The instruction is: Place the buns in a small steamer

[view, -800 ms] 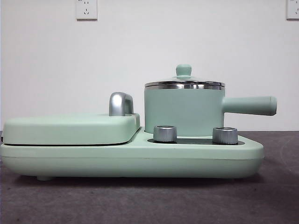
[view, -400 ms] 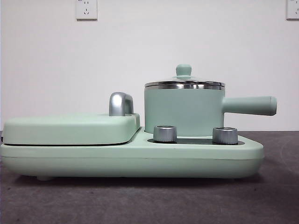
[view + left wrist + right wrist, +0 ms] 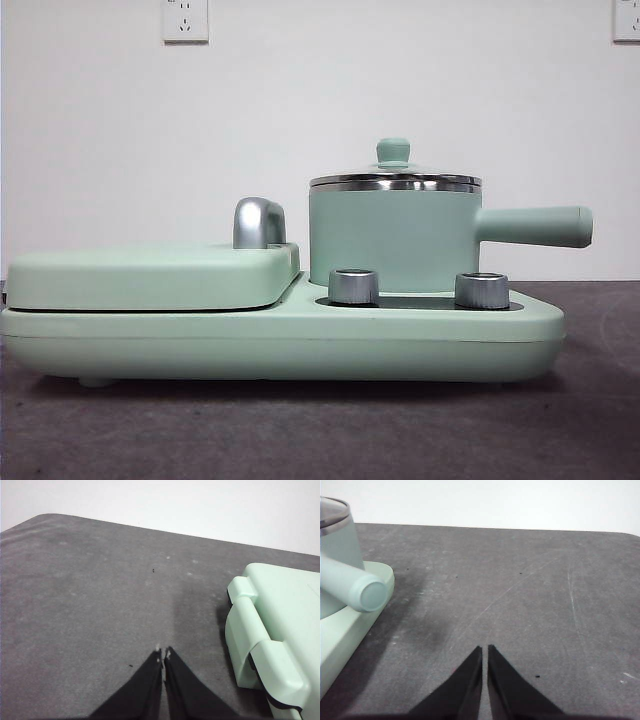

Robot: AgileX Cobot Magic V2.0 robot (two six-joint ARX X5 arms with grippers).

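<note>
The small steamer (image 3: 395, 235), a mint-green pot with a steel rim and a lid topped by a green knob, stands on the right half of the cooker base (image 3: 280, 345), its straight handle (image 3: 535, 226) pointing right. The lid is on. The buns are out of view. My left gripper (image 3: 163, 653) is shut and empty over bare grey mat, beside the hinged end of the cooker (image 3: 272, 635). My right gripper (image 3: 485, 650) is shut and empty, off to the side of the steamer's handle (image 3: 355, 585). Neither arm shows in the front view.
A flat mint-green griddle (image 3: 150, 275) with a chrome handle (image 3: 258, 222) fills the base's left half. Two silver dials (image 3: 353, 286) sit in front of the pot. Grey mat (image 3: 320, 430) lies before the cooker; a white wall with sockets stands behind.
</note>
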